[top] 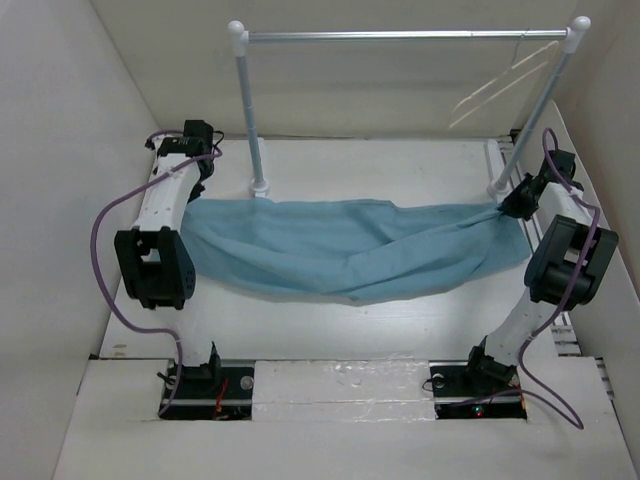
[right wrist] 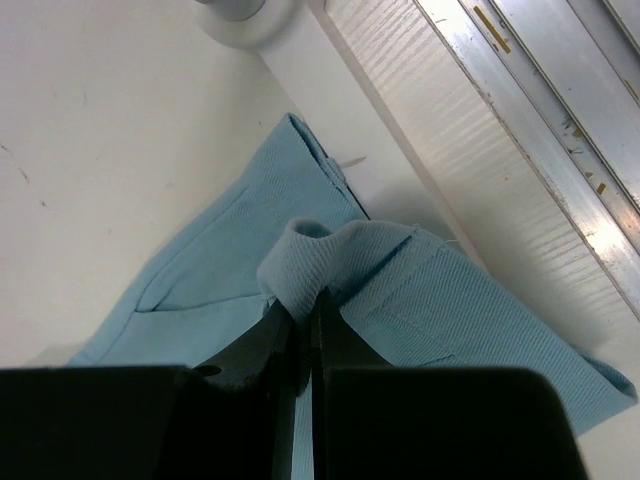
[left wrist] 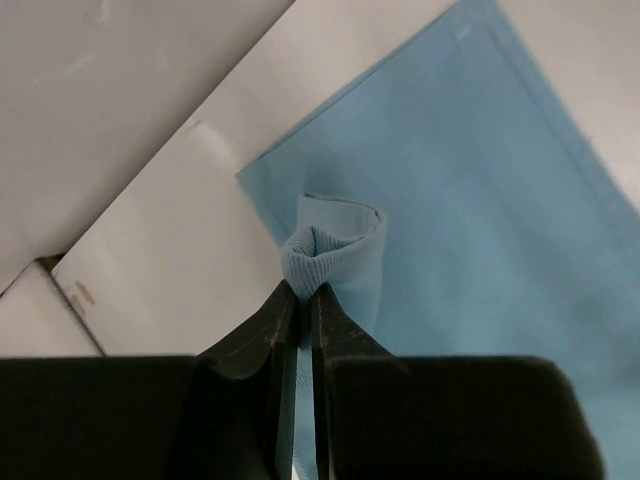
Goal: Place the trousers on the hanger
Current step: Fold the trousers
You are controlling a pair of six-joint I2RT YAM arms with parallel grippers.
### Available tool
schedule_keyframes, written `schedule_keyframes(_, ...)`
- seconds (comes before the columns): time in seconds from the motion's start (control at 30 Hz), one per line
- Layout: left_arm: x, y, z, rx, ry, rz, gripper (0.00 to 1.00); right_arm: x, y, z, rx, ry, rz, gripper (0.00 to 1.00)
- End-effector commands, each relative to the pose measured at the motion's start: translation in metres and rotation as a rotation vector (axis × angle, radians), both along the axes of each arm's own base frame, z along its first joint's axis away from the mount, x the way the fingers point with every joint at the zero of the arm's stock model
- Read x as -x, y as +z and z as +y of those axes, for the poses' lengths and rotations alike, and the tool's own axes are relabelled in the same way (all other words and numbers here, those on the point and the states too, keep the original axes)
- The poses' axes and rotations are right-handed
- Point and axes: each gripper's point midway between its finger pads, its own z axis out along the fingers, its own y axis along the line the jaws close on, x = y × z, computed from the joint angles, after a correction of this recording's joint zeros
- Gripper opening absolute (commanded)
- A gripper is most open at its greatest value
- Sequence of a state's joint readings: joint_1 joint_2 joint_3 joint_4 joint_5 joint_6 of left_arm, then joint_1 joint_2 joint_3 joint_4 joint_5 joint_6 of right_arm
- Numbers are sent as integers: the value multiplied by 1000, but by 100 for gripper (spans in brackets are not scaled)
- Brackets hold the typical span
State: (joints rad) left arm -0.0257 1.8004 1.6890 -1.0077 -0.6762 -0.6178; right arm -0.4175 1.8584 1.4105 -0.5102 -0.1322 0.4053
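The light blue trousers [top: 350, 250] lie stretched across the table between both arms and sag in the middle. In the left wrist view, my left gripper [left wrist: 303, 290] is shut on a pinched fold of the trousers [left wrist: 480, 200] at their left end. In the top view my forearm covers that grip. My right gripper [top: 505, 208] is shut on a bunched ribbed fold at the right end of the trousers [right wrist: 430, 300], seen close up with the right gripper [right wrist: 305, 298] pinching it. The cream-white hanger [top: 500, 85] hangs on the rail at the far right, faint against the wall.
A silver-barred rail [top: 400, 35] on white posts crosses the back, its feet at the left [top: 260, 187] and right [top: 497, 187]. White walls close in both sides. An aluminium track [right wrist: 540, 90] runs along the right table edge, next to the post foot [right wrist: 235, 10].
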Motion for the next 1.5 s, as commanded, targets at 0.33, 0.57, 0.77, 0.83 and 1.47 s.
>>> schedule_keyframes(0.33,-59,-10,65,33,108,-57,0,-33,24,-36,19,-76,-165,0)
schedule_keyframes(0.57,-81,-4,76,63,132,-176,0,-31,15,-39,12,-79,-155,0)
schedule_keyframes(0.77,-99,14,85,20,131,-259,0,-28,21,-39,-24,-97,-197,0)
schedule_keyframes(0.83,-106,6,84,27,105,-237,0,-30,25,-33,-54,-88,-217,2)
schedule_keyframes(1.47,6,-21,80,303,98,-373,41,62,99,33,37,77,-421,35)
